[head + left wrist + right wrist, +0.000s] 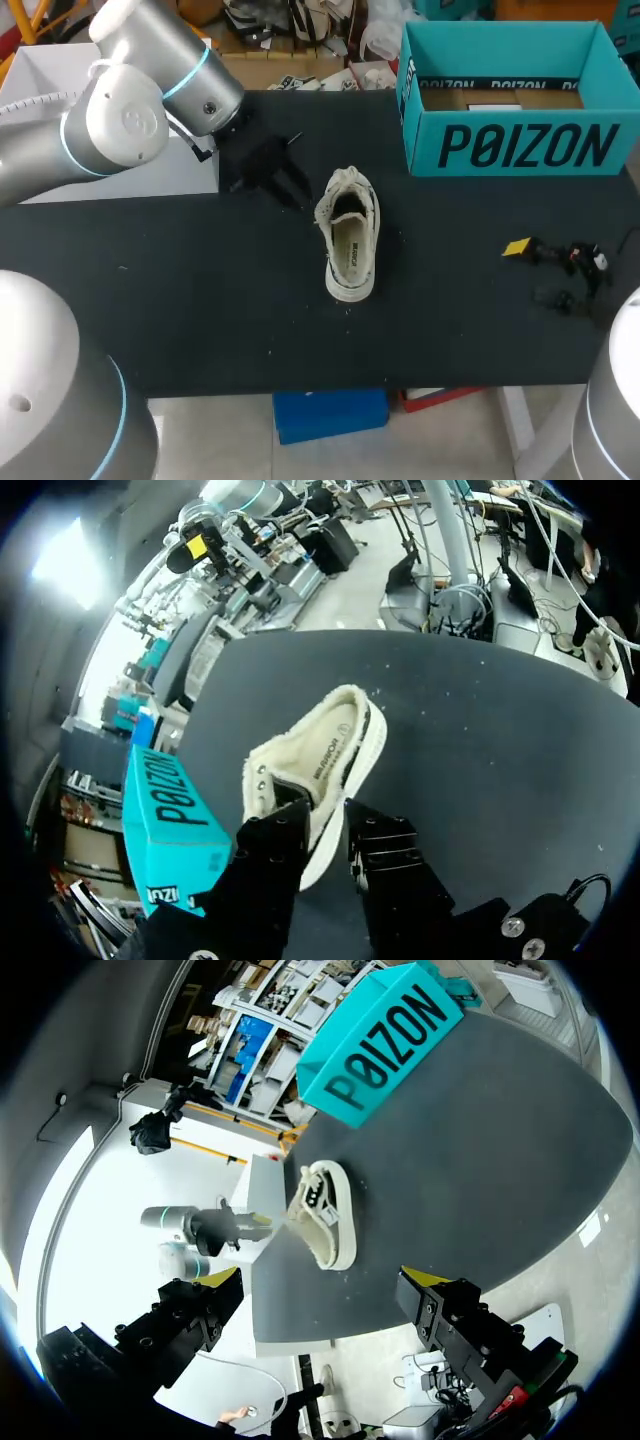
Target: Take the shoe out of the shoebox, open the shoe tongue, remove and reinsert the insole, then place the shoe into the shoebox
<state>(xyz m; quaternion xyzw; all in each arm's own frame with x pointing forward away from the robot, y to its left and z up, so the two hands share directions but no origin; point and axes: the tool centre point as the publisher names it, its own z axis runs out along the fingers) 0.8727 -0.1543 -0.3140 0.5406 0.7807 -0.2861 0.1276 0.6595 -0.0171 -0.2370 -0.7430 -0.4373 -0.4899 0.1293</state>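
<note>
Shoe (pixel 350 240) is out of the shoebox (pixel 520 145) and lies mid-bench (pixel 200 300), tongue end far; tongue looks pulled open. Insole (pixel 352 255) sits inside, can't tell if it's been out and back. Left hand (pixel 283 183) released, fingers spread just left of the shoe's far end. Right hand (pixel 548 272) released, empty, well right. Boxing the shoe is not yet done; box is far right

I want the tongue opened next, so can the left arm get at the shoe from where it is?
Probably yes. The left end effector hangs open just beside the shoe's laced end, and nothing lies between them on the table. The shoe sits outside the box, uncovered.
</note>
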